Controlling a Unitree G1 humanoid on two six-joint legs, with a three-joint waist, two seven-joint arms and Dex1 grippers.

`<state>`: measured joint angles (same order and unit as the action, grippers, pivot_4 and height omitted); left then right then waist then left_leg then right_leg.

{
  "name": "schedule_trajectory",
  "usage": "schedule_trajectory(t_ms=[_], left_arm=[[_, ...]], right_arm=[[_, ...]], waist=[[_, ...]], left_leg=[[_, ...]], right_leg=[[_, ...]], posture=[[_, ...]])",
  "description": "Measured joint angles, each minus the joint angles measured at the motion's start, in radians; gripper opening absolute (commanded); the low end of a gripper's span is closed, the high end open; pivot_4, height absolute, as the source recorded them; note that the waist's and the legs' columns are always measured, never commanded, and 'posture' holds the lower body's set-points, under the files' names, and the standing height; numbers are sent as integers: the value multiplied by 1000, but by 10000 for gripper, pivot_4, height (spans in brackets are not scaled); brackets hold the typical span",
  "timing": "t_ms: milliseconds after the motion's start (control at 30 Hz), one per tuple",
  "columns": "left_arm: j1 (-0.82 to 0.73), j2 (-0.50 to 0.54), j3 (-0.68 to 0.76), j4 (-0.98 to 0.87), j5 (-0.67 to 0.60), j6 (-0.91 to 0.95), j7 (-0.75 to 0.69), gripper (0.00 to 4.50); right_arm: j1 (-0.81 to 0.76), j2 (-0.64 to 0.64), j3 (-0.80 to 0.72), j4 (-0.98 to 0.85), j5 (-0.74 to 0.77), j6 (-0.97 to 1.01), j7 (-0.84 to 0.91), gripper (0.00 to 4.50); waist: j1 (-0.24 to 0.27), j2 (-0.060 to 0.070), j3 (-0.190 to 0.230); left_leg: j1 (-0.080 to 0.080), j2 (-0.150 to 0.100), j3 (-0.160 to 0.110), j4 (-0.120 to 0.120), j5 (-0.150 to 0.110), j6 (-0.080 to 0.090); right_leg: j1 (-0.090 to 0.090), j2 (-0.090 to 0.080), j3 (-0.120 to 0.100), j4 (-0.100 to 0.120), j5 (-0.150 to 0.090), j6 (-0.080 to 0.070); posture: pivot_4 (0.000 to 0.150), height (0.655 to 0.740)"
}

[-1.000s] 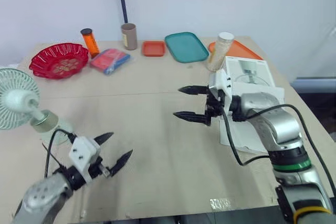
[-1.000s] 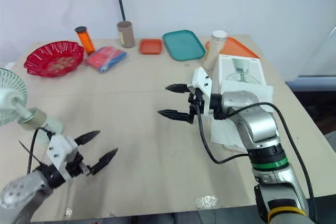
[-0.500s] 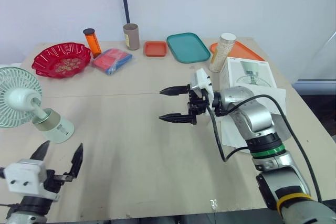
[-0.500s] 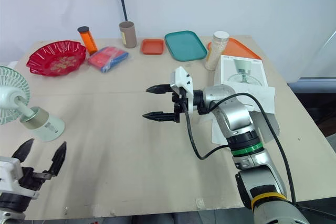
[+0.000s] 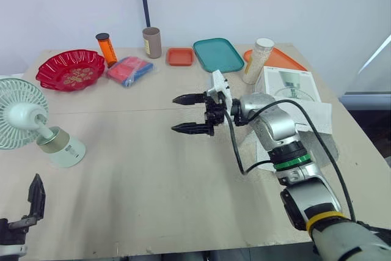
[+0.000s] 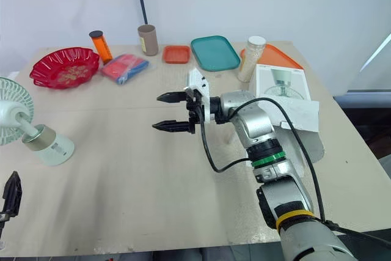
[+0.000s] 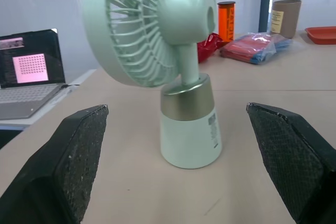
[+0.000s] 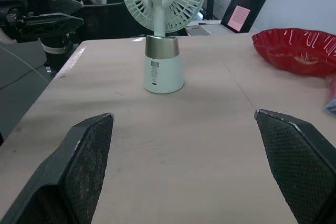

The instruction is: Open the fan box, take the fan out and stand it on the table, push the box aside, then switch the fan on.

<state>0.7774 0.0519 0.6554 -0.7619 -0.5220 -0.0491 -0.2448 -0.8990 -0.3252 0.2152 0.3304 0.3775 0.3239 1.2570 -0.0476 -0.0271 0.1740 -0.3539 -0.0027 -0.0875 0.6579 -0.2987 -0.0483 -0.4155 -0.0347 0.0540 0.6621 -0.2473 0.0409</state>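
from the head, the fan (image 5: 52, 140) stood upright near the left edge of the table (image 5: 153, 194), the box (image 5: 292, 84) lay far right, and the right gripper (image 5: 174, 113) hung mid-table, fingers wide. from the left wrist, the left gripper (image 7: 177, 107) gaped wide, facing the fan.

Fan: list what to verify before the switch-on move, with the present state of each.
1. Fan stands upright on the table: ok.
2. Fan box lies at the robot's right, well apart from the fan: ok.
3. Right hand is open and empty, pointing toward the fan: ok.
4. Left hand is open and empty, facing the fan's base without touching it: ok.
5. The table between right hand and fan is bare: ok.
6. Where the fan's switch is: cannot tell.
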Motion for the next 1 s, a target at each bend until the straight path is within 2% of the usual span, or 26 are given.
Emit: schedule_trajectory(t_ms=[167, 567, 1000], left_arm=[[-9, 63, 94, 25, -51, 0, 1, 45000], [-125, 390, 230, 213, -181, 112, -89, 45000], [-265, 489, 257, 354, -227, 200, -163, 45000]], right_arm=[[-1, 8, 0, 8, -2, -3, 9, 44283], [7, 22, 9, 7, -40, -21, 13, 44283], [48, 8, 8, -49, -48, -11, -17, 44283]], waist=[[0, 0, 0], [0, 0, 0], [0, 0, 0]], left_leg=[[0, 0, 0, 0, 0, 0], [0, 1, -1, 0, 0, -1], [0, 1, -1, 0, -1, -4]], right_leg=[[0, 0, 0, 0, 0, 0], [-1, 0, -1, 0, 0, -1], [-2, 0, -3, 1, 0, -2]], posture=[[1500, 7400], [1500, 7400], [1500, 7400]])
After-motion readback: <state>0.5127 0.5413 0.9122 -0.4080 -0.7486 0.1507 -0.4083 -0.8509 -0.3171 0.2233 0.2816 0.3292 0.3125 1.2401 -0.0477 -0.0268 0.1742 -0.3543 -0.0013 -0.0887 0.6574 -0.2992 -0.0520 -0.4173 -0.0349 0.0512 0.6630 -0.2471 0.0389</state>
